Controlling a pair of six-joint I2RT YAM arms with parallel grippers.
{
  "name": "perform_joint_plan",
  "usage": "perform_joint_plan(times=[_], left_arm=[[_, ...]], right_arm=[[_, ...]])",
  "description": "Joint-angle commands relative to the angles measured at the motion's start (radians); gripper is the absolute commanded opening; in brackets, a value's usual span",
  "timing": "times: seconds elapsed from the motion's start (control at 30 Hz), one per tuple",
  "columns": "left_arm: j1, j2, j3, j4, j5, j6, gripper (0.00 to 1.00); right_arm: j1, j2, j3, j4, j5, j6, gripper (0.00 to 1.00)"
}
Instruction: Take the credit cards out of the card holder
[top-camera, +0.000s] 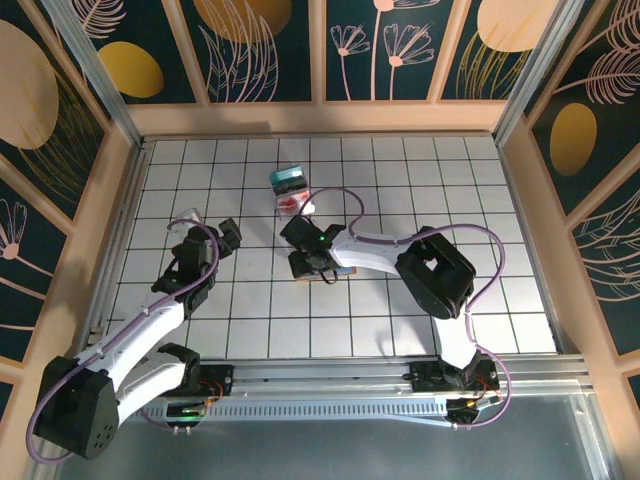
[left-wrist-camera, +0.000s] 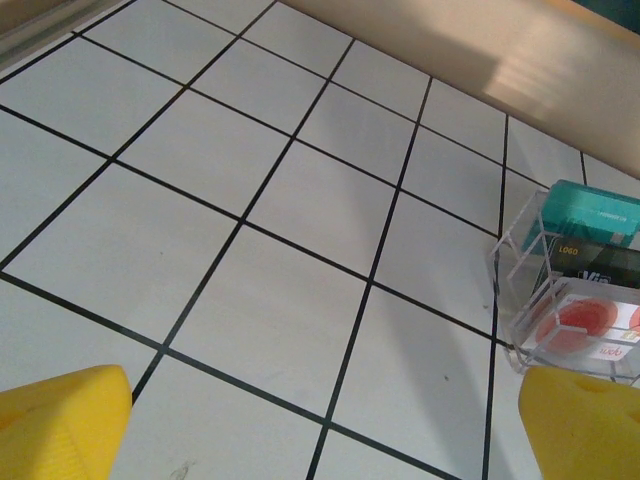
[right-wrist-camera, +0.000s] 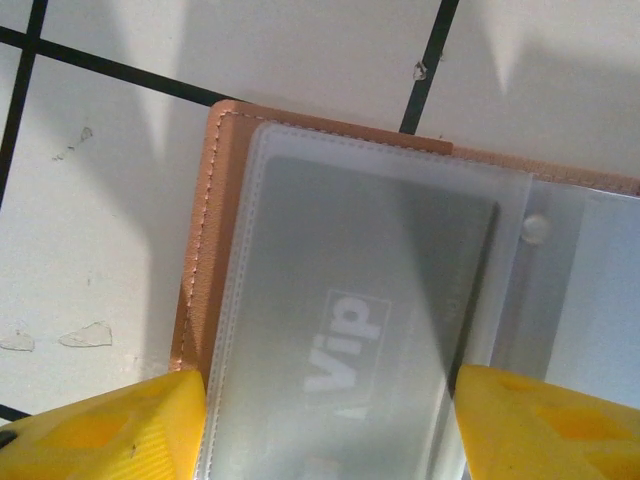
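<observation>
Right pincer (right-wrist-camera: 330, 425): yellow fingertips (right-wrist-camera: 110, 430) set apart, low over the opened card holder. Left tip at the stitched tan edge, right tip over the far side of the card. Too close to tell whether either tip presses on the plastic.
Between the tips: frosted clear sleeve (right-wrist-camera: 390, 200) with a grey card (right-wrist-camera: 350, 330) inside, white "Vip" lettering seen sideways.
Card holder (right-wrist-camera: 205, 200): lying open and flat on the tiles, with a tan leather border and a stitch line along the top and left edges. Card inside the sleeve, not taken out.
Sleeve detail: small round stud (right-wrist-camera: 537, 226) near the right edge, and a further clear leaf beyond it.
From above: right pincer (top-camera: 312, 268) pointing down near the middle of the table, card holder (top-camera: 342, 270) just a tan sliver beside it.
Left pincer (left-wrist-camera: 320, 430): fingers spread wide, with bare tile and nothing else between them. In the top view (top-camera: 208, 232) over the left part of the table, well apart from the card holder.
Clear box (left-wrist-camera: 570, 290): to the right ahead of the left pincer, teal item at the top, dark card in the middle, red-and-white item below. From above (top-camera: 290, 190), just beyond the right pincer.
Table (top-camera: 480, 200): white tiles with black grid lines.
Surround: dark walls (top-camera: 270, 50) with gold and pink leaf prints, wooden frame.
</observation>
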Motion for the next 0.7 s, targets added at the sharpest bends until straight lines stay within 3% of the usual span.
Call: perform_joint_plan(times=[0.0, 0.4, 0.67], left_arm=[[0.004, 0.006, 0.008, 0.022, -0.004, -0.011, 0.99], [0.004, 0.001, 0.019, 0.016, 0.000, -0.005, 0.99], [0.004, -0.019, 0.020, 0.006, -0.002, -0.004, 0.99]], right_arm=[[0.006, 0.016, -0.012, -0.017, -0.002, -0.005, 0.64], [0.006, -0.011, -0.053, 0.010, -0.069, -0.004, 0.48], [0.006, -0.061, -0.089, 0.060, -0.139, -0.008, 0.47]])
